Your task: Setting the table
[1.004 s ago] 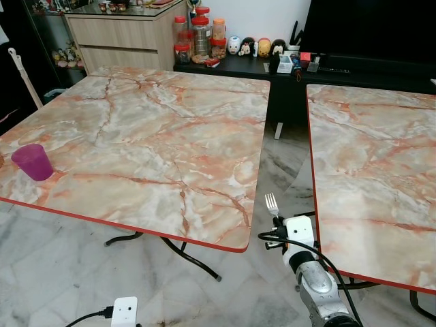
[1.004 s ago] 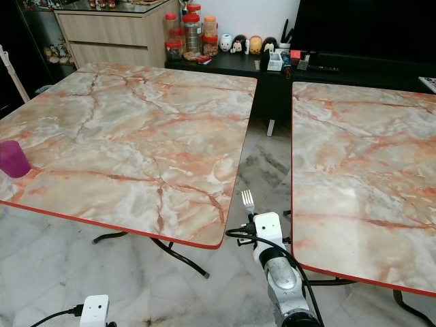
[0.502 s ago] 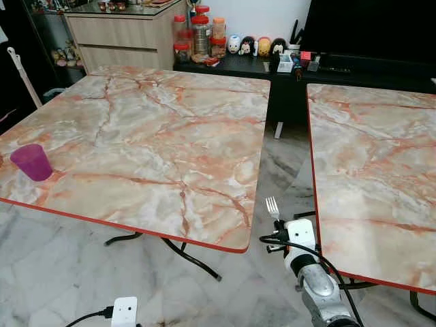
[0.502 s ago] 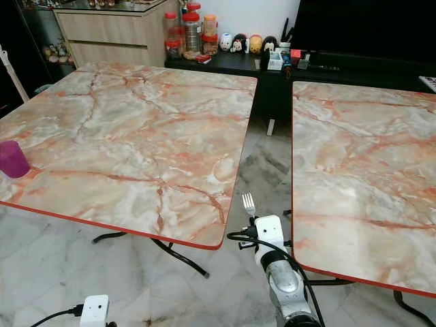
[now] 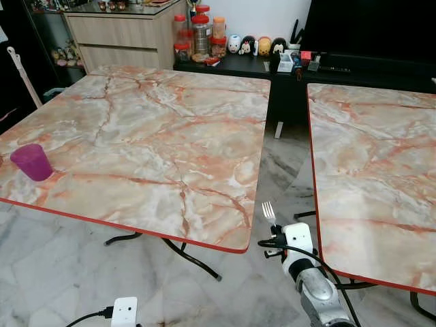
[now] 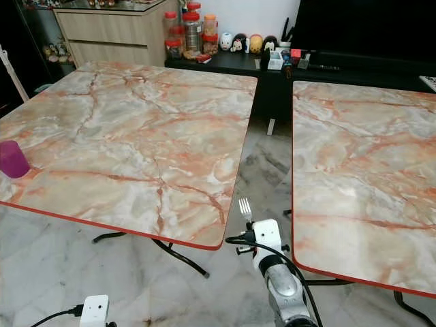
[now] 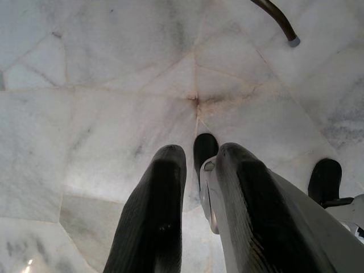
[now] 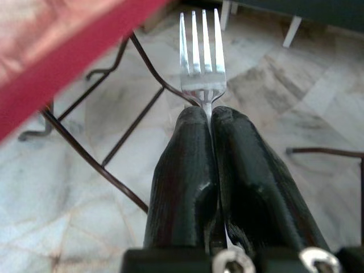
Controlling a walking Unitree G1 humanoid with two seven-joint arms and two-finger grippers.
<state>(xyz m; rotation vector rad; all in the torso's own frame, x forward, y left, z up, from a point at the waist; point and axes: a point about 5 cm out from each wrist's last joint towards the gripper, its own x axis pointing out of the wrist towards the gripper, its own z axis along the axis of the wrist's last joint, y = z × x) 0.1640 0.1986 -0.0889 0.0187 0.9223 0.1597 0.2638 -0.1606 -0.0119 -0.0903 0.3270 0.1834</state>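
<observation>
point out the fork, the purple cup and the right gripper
fork (image 8: 202, 54), right wrist view, on the tines
purple cup (image 5: 31, 162), left eye view, on its side wall
right gripper (image 8: 207, 114), right wrist view, between the fingertips, shut on the fork's neck

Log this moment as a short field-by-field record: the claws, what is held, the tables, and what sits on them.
right claw: shut on the fork, low in the gap between the two tables
fork: tines up, handle pinched between the fingers
left claw: hangs over the marble floor, fingers a little apart, holding nothing
left table: marble-pattern top, red edge
purple cup: upright near the left table's left edge
right table: same pattern
</observation>
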